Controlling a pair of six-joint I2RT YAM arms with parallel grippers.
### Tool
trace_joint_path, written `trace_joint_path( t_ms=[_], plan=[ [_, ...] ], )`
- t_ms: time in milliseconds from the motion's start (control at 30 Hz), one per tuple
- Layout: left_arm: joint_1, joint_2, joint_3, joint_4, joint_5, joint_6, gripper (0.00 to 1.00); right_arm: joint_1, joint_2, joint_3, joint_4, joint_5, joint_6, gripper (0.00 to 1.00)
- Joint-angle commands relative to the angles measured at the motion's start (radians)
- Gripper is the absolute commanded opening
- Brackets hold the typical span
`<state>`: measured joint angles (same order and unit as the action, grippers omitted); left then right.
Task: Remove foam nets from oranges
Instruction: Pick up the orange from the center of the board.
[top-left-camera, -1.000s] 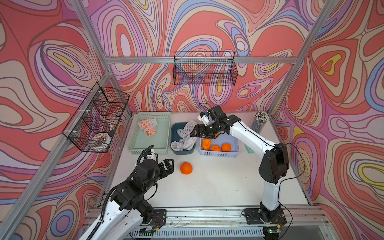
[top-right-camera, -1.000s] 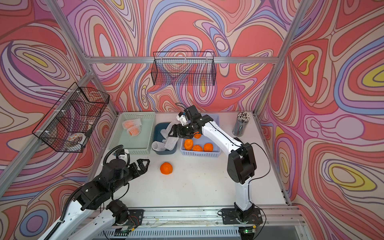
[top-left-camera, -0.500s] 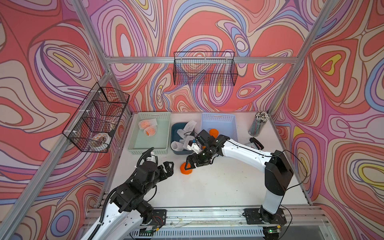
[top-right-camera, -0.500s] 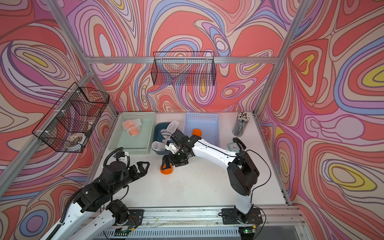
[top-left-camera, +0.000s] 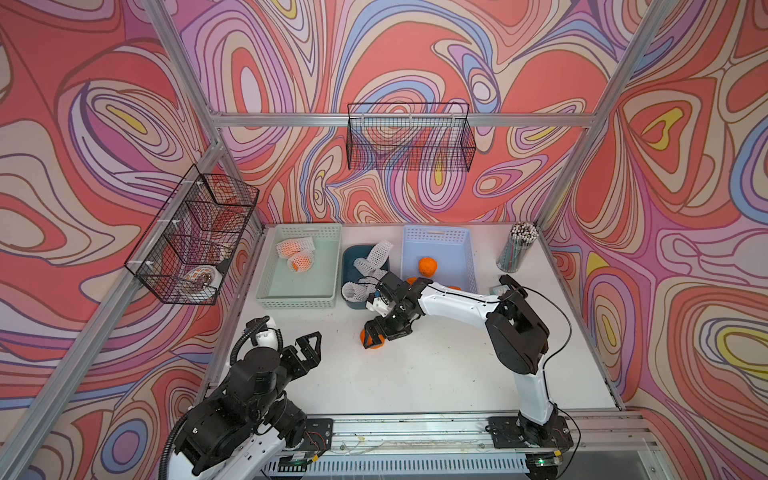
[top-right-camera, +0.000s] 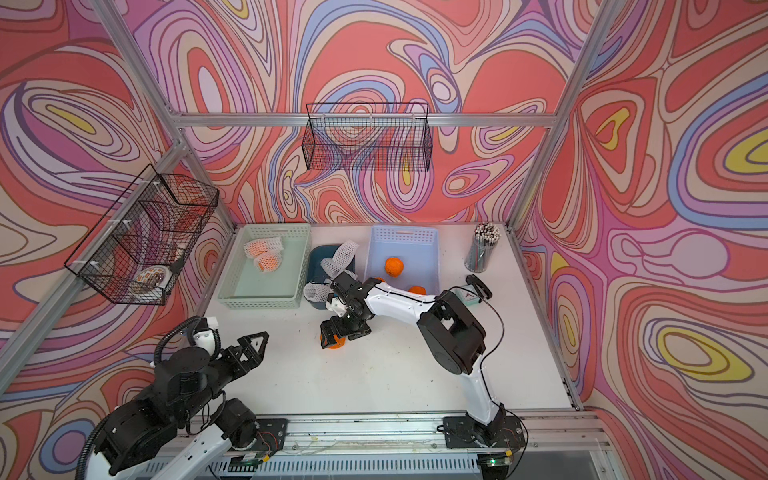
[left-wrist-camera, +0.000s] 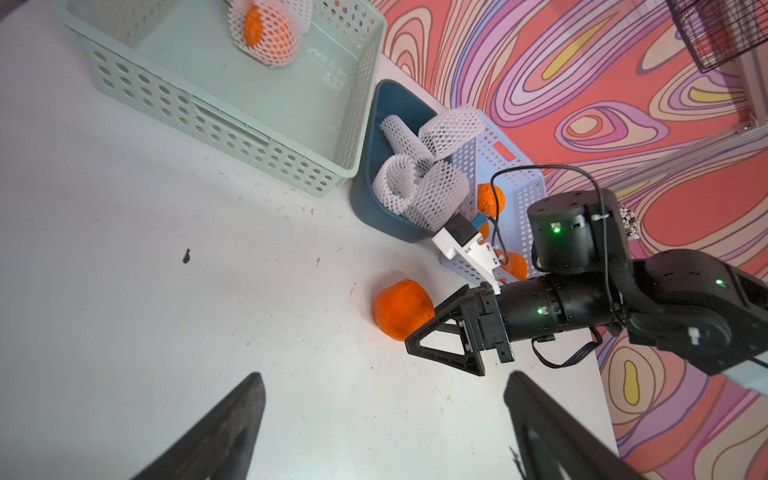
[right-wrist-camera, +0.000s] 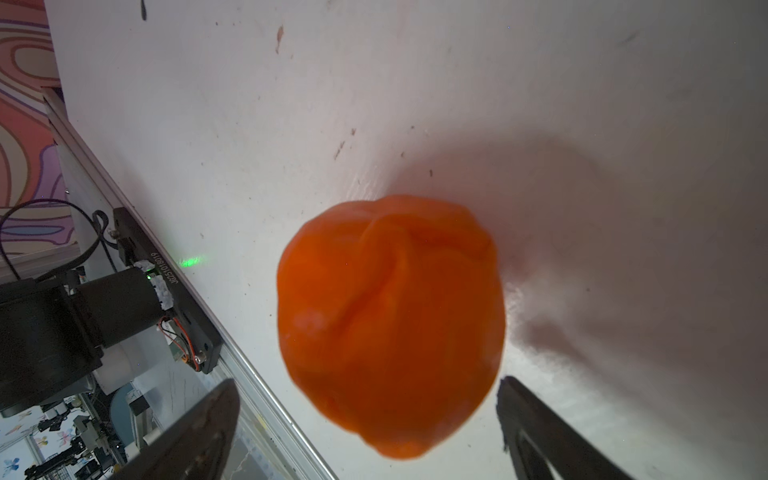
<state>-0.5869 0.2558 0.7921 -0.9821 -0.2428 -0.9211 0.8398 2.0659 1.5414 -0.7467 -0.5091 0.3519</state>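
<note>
Right wrist view, right end effector (right-wrist-camera: 365, 381) apart astride bare orange (right-wrist-camera: 390, 324), arm stretched low, left end effector (left-wrist-camera: 385, 375) spread wide

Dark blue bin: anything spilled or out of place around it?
Yes. Foam nets overfill the dark blue bin; one sticks up over its far rim. Nearby, a bare orange lies loose on the table, outside the blue basket, with the open right gripper straddling it.

Swirled pink-and-purple walls (top-left-camera: 415, 62) enclosed a white table (top-left-camera: 415, 374); aluminium frame (top-left-camera: 332, 119) at corners; black wire baskets (top-left-camera: 409, 141) hung on two walls.
</note>
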Motion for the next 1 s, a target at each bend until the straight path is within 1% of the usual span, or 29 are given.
trace_joint_path(
  t_ms=[0,133,300,467,600,800,967],
  plan=[
    [0.007,-0.018,0.031,-0.112,-0.064,-0.015,0.93,0.008,0.033,0.051,0.003,0.021,-0.025,0.98],
    [0.007,-0.030,0.044,-0.132,-0.079,-0.018,0.93,0.011,0.068,0.069,-0.008,0.023,-0.031,0.96],
    [0.007,-0.032,0.069,-0.159,-0.107,-0.015,0.93,0.010,0.090,0.090,-0.034,0.048,-0.058,0.88],
    [0.007,-0.012,0.108,-0.172,-0.125,0.018,0.93,0.010,0.091,0.098,-0.040,0.059,-0.060,0.81],
    [0.007,0.035,0.141,-0.183,-0.128,0.057,0.93,0.010,0.094,0.102,-0.036,0.052,-0.056,0.72],
    [0.007,0.124,0.174,-0.190,-0.125,0.116,0.93,0.011,0.099,0.108,-0.043,0.044,-0.059,0.66],
    [0.007,0.158,0.180,-0.147,-0.115,0.150,0.93,0.011,0.068,0.115,-0.059,0.046,-0.060,0.64]
  ],
)
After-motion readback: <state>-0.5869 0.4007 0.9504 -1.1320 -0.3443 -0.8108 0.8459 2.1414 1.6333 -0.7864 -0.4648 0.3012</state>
